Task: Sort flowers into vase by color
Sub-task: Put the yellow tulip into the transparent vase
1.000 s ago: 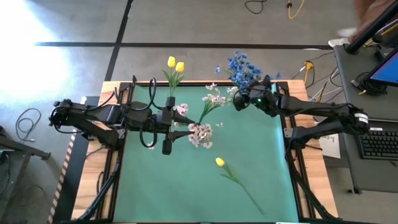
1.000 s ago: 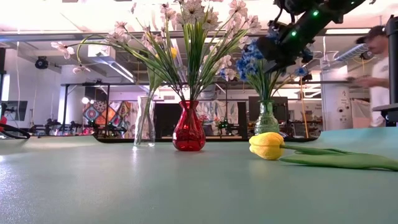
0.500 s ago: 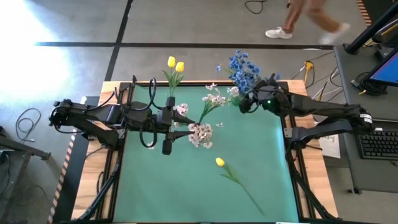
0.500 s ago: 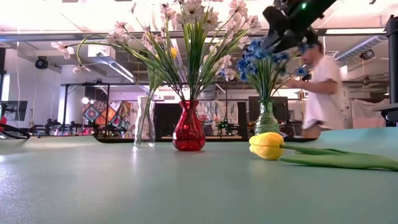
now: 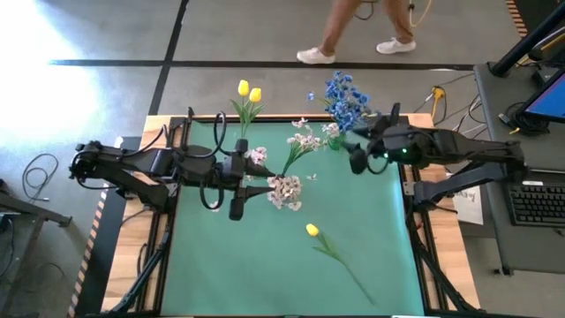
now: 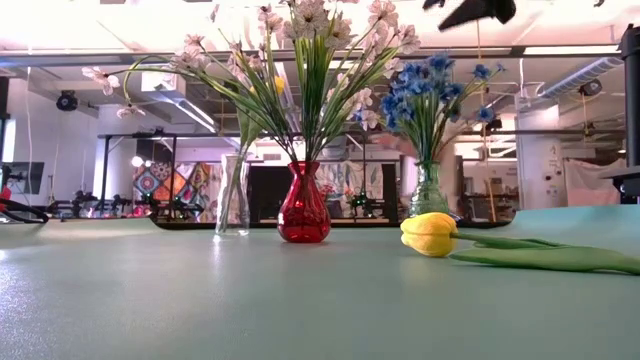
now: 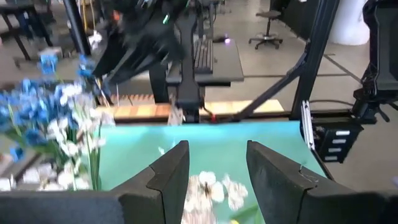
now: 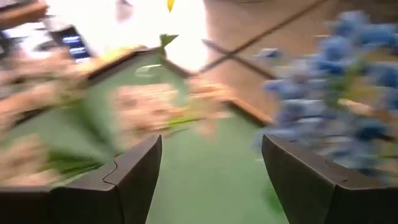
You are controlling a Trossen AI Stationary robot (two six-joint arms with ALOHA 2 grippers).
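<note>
While one yellow tulip (image 5: 312, 230) lies flat, three vases (image 6: 303, 205) stand — filled.

Bright daylight glares on the floor (image 5: 53, 35) at ten o'clock in the high view. The low view is backlit by ceiling lights. The right wrist view is heavily motion-blurred, smearing the blue flowers (image 8: 348, 81).

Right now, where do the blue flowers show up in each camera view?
High view: blue flowers at the table's far edge, right of centre.
Low view: upper right of centre, in a green vase.
Left wrist view: left edge.
Right wrist view: blurred, right side.
Shared landmark: pinkish-white blossoms beside them.
</note>
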